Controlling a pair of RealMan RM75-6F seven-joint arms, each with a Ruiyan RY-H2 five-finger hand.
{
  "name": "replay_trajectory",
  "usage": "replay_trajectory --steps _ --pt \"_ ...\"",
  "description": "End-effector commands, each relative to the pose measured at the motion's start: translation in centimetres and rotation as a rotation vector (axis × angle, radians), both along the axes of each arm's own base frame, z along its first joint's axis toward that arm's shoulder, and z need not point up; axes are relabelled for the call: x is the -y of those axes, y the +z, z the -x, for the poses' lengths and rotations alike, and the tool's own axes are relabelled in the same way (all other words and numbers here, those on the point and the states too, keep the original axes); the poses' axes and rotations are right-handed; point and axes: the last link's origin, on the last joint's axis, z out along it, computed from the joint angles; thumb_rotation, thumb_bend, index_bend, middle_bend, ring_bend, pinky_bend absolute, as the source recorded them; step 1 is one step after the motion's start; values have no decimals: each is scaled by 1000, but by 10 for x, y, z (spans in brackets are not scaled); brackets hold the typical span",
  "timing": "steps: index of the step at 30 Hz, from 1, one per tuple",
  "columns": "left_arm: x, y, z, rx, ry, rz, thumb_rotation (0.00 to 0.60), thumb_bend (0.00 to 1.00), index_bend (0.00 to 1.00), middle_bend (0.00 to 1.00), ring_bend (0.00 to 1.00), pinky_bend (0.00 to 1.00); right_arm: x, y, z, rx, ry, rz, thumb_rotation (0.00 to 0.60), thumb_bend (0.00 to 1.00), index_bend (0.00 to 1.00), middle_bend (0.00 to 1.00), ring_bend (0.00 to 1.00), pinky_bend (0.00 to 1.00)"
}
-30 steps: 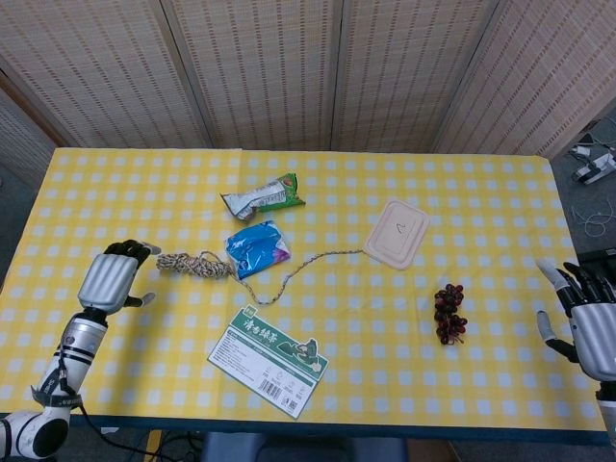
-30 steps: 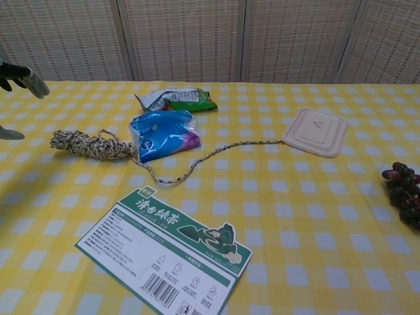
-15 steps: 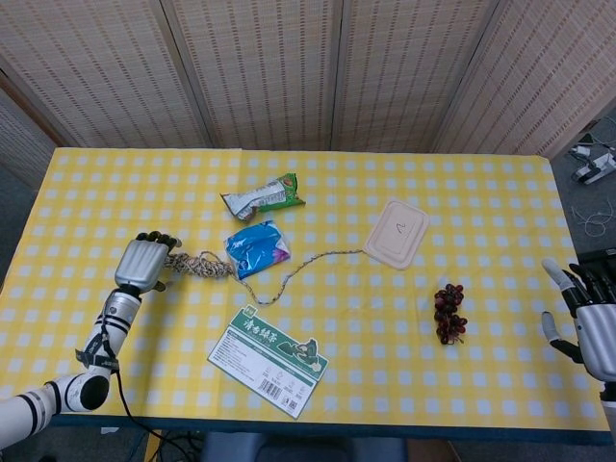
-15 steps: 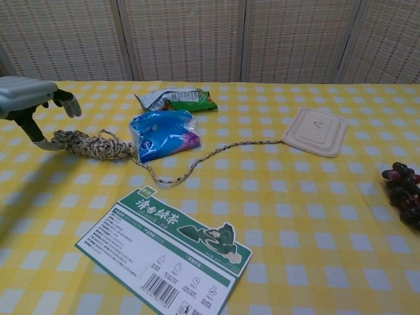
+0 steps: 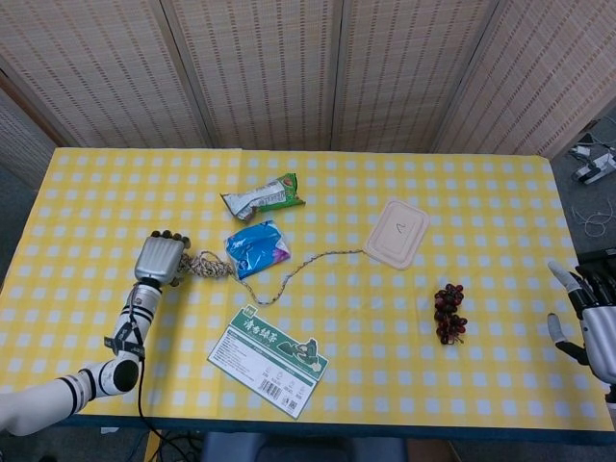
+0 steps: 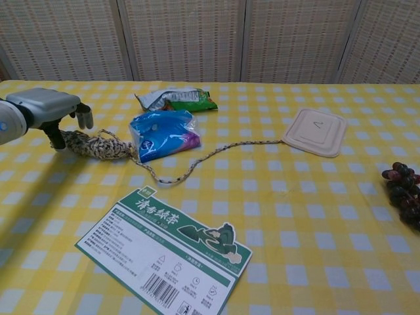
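Left hand (image 6: 49, 108) over rope (image 6: 98, 145) bundle, fingers spread, not clenched yet; close around the thick coil, not the tail.

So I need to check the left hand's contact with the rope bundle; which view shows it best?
The chest view: the left hand shows side-on, its fingers reaching down onto the rope bundle. In the head view the hand's back hides the fingers and the bundle's end.
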Motion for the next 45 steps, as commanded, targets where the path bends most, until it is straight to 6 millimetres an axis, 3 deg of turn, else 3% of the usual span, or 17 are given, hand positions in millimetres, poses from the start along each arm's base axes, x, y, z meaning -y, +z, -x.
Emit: replay_trajectory --steps 1,21,32,37,45 --pt "-4 -4 -1 -9 6 -3 600 160 424 333 242 216 0 0 1 0 -5 0 600 449 112 225 119 103" --pt "-11 -16 -3 -20 7 1 597 195 520 386 266 216 -2 2 4 -1 -18 4 600 449 112 225 119 106" --pt "-11 -21 -4 -20 0 6 543 274 589 450 300 216 -4 3 7 1 -28 6 600 449 112 225 119 106" --pt "-12 -23 -3 -14 1 0 534 291 626 520 354 216 -4 3 7 1 -30 7 600 449 112 225 119 106" --pt "-13 -16 4 13 -10 -23 541 302 683 709 528 259 -3 3 7 1 -28 11 600 449 112 225 119 115"
